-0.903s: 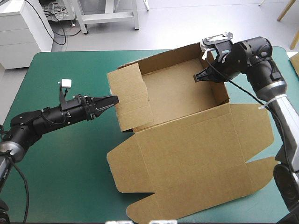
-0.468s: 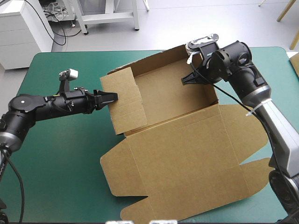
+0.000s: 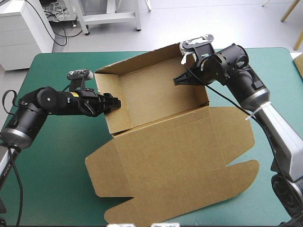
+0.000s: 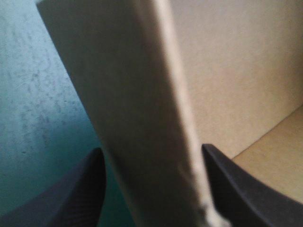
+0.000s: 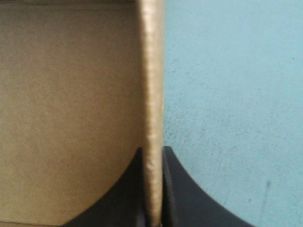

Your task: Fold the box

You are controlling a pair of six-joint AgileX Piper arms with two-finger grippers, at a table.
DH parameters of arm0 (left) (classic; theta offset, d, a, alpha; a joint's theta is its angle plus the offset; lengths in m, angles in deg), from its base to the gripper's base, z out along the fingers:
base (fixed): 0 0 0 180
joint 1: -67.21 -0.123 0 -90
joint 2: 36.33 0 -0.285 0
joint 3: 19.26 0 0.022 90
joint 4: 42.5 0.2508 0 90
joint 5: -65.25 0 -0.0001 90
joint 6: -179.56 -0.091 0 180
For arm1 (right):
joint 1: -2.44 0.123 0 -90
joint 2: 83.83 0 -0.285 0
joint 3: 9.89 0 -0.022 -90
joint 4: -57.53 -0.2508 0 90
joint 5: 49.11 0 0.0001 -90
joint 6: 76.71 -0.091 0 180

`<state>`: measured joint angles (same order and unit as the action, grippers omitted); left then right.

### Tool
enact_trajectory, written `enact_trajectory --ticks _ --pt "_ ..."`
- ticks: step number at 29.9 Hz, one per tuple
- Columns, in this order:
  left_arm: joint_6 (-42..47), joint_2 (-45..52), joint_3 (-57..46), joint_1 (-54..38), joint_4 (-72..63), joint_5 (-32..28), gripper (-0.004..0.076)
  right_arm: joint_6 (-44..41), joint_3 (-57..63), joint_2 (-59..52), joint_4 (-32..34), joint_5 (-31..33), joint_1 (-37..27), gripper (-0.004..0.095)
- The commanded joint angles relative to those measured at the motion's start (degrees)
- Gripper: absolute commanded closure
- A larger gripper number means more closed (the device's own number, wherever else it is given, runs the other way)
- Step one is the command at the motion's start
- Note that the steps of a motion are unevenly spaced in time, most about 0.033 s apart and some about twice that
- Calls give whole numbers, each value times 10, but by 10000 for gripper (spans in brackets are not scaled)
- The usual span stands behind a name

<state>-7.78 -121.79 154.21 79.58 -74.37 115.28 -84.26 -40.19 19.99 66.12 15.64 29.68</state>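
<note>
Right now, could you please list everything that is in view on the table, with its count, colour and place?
box: one, brown, middle of the table, an open tray with its walls raised
lid: one, brown, part of the box, flat on the cover toward the near edge
table cover: one, teal-green, under the box
left gripper: one, black, astride the box's left wall, fingers apart
right gripper: one, black, clamped on the box's right wall

box [image 3: 161, 146]: 1
grippers: 2, left gripper [image 3: 115, 100] and right gripper [image 3: 176, 81]
black fingers [image 4: 241, 189]: 4, 2 per gripper
table [image 3: 57, 156]: 1
</note>
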Motion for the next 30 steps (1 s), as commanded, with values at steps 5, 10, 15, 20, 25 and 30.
enact_trajectory --ticks 5,10,15,20,25,30 --pt "54 9 19 38 71 -58 570 -13 -16 -26 -16 -36 3 927" --pt "73 9 19 45 119 -62 731 -26 -16 -26 -19 -19 3 927" --pt "129 5 29 45 185 -55 731 -37 -16 -24 -20 11 5 927" --pt "133 -29 71 48 191 -29 731 -37 -16 -8 -29 23 11 927" --pt "139 -93 138 48 220 30 731 -39 -16 16 -33 23 14 927" --pt "144 -162 203 48 249 75 731 -41 -16 60 -29 23 14 928"
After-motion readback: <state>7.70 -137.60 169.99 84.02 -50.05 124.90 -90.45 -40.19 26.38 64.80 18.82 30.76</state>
